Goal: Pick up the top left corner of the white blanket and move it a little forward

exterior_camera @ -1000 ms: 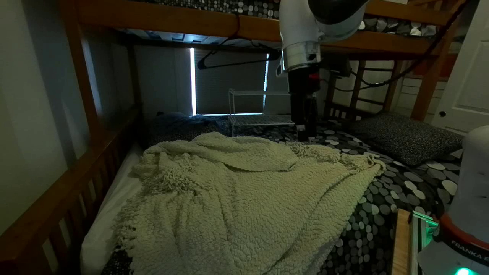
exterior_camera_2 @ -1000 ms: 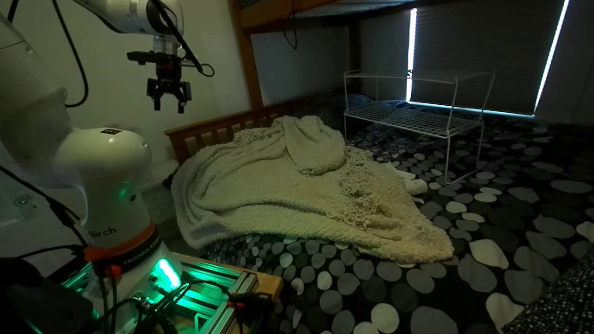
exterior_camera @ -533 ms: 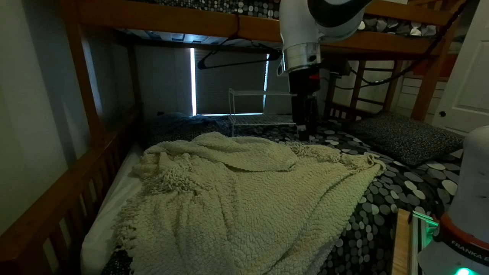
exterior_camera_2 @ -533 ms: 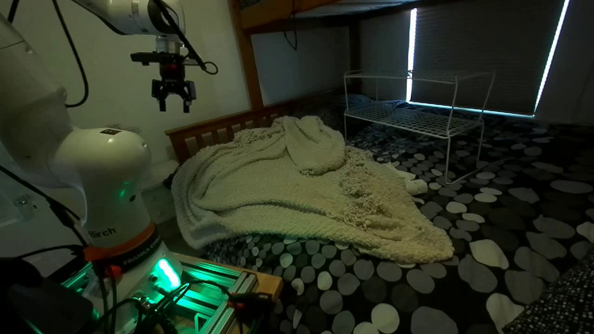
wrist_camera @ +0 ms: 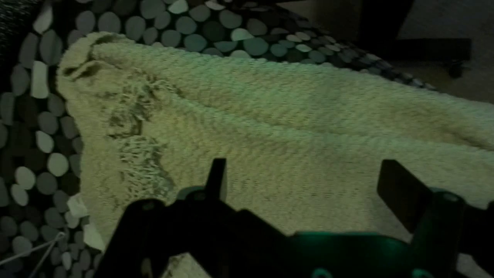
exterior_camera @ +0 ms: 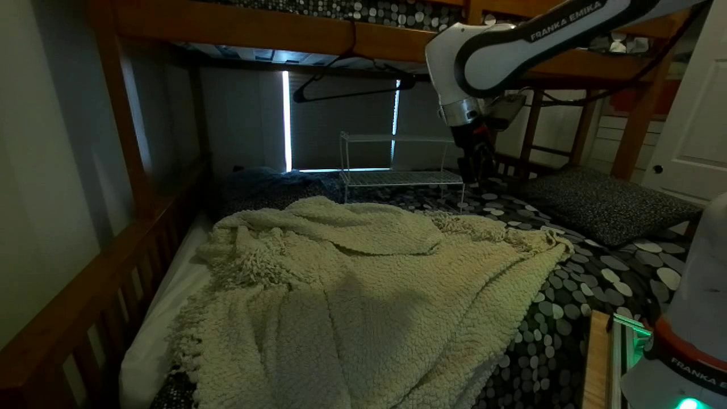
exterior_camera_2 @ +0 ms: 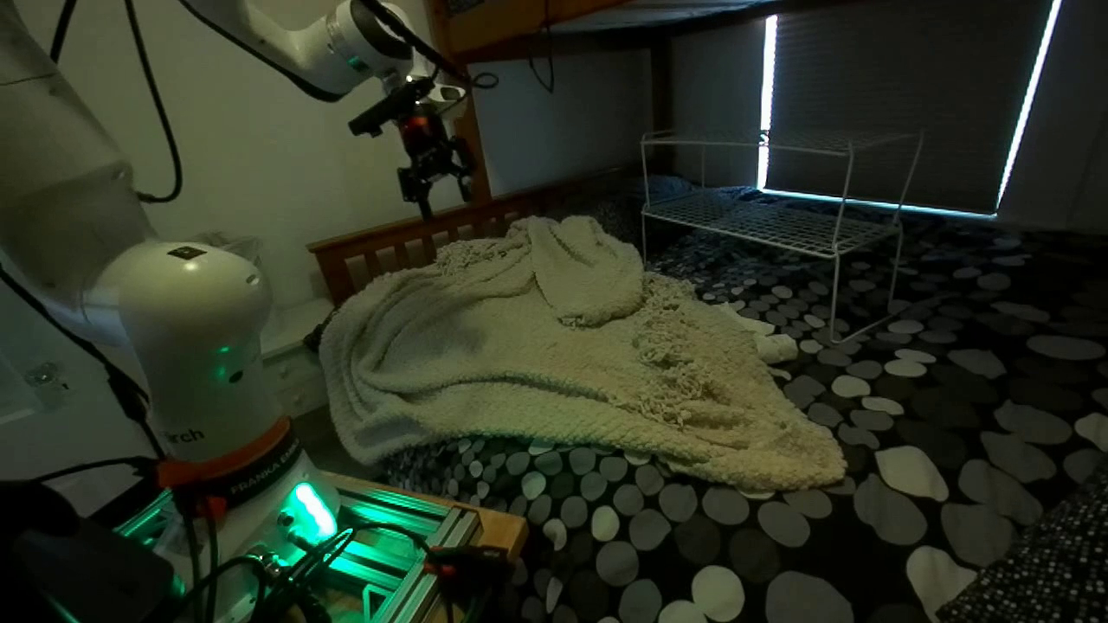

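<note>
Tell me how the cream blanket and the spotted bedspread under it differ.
The blanket is plain cream; the bedspread is black with gray and white spots. The blanket looks bumpy and knitted, with fringe; the bedspread looks smooth, with no fringe in view. The blanket is rumpled and folded over itself; the bedspread lies flatter. Both are fabric, and the open gripper holds neither.

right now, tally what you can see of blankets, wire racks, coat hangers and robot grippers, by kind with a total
Blanket: 1
Wire rack: 1
Coat hanger: 1
Robot gripper: 1
Total: 4, each counted once across the views
</note>
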Robot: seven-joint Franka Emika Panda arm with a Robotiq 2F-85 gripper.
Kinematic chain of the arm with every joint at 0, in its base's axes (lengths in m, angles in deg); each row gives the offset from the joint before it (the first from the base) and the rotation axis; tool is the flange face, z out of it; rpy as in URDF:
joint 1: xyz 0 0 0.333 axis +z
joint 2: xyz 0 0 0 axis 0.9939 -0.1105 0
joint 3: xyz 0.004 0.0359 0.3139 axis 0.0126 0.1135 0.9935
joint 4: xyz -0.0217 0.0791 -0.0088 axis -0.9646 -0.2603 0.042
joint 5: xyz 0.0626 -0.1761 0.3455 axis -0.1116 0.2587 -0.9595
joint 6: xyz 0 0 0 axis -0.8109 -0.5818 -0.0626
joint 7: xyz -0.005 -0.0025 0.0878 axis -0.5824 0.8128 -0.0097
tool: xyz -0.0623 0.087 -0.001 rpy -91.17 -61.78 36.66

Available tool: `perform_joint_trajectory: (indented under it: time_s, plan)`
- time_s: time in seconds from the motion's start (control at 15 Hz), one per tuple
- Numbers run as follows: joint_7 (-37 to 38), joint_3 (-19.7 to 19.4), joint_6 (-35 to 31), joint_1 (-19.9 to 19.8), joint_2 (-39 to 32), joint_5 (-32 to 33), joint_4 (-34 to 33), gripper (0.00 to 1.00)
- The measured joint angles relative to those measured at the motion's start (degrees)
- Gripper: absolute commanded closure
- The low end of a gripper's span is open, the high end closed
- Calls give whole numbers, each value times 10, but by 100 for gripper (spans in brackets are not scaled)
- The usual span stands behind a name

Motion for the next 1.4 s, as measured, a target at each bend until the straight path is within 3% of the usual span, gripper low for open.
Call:
perform_joint_trajectory:
  time_s: [0.33, 0.53, 0.8, 1.4]
  plan:
    - [67, -1, -97, -6, -91, 159, -24, 0]
    - [73, 2, -173, 8, -146, 204, -44, 0]
    - [60, 1, -240, 15, -194, 224, -59, 0]
    - [53, -9, -251, 15, -214, 229, -72, 0]
